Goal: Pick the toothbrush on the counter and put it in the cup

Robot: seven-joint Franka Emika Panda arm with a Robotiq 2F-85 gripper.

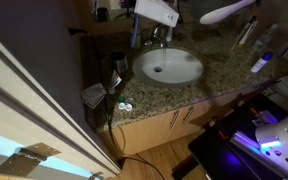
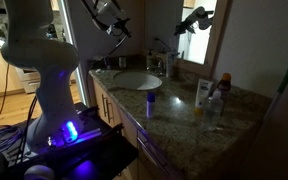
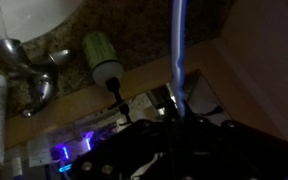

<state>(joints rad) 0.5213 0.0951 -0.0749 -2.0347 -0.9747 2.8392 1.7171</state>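
Jutting from the gripper's (image 3: 177, 112) clamped fingers stands the toothbrush (image 3: 177, 50).

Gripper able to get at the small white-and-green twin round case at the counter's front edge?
Probably yes. The small white-and-green twin round case lies uncovered on the granite counter; the gripper hangs high by the white sink basin, nothing visibly between them.

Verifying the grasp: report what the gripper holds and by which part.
The gripper apparently holds the toothbrush by one end; which end cannot be told.
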